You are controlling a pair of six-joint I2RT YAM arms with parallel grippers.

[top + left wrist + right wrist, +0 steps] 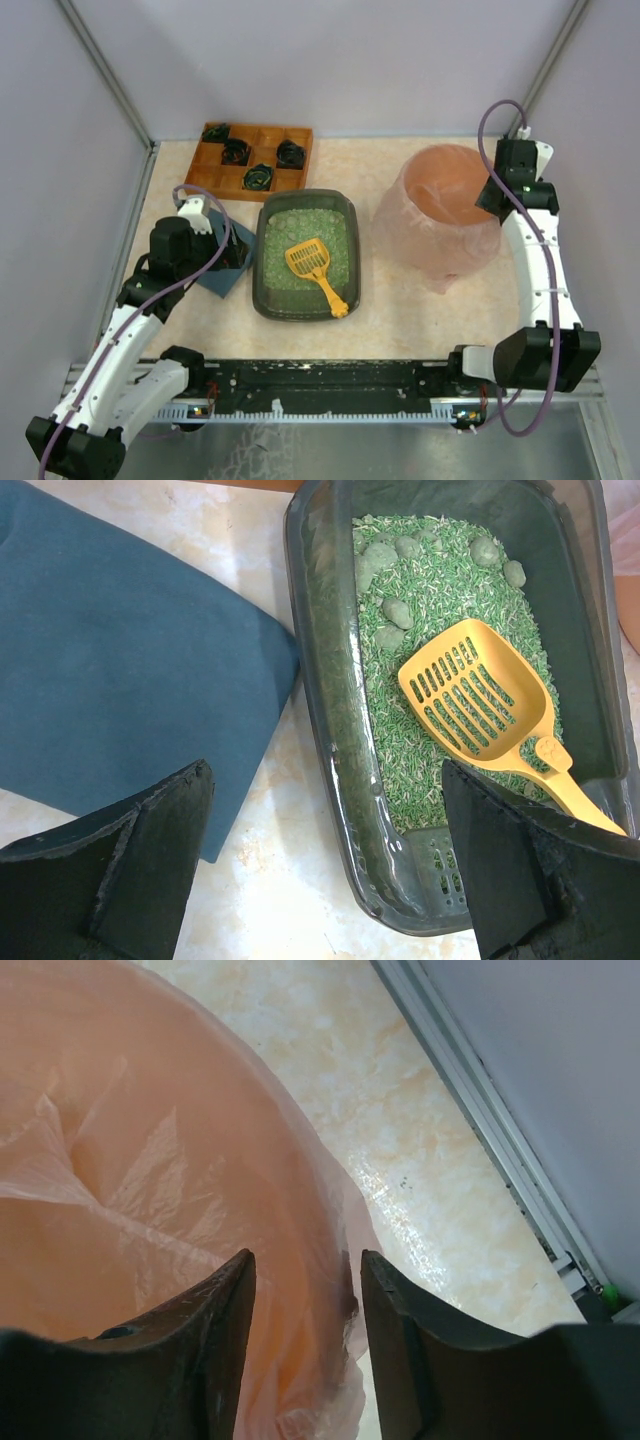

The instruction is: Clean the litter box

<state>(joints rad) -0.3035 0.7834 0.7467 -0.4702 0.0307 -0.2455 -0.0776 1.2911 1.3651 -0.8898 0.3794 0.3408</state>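
The dark grey-green litter box (259, 262) lies mid-table, filled with green litter. An orange-yellow slotted scoop (312, 262) rests in it, handle toward the near right corner. The left wrist view shows the litter box rim (330, 730), the scoop (480, 700) and several green clumps (397, 612) at the far end. My left gripper (325, 780) is open wide above the blue cloth, holding nothing; in the top view the left gripper (228, 255) sits just left of the box. My right gripper (306, 1260) is open, its fingers either side of the pink bin's rim.
A tall pink bag-lined bin (440, 215) stands right of the box; its bag (150, 1160) fills about the left half of the right wrist view. A blue cloth (222, 275) lies left of the box under my left gripper. An orange-brown wooden compartment tray (215, 170) with black items sits at the back left.
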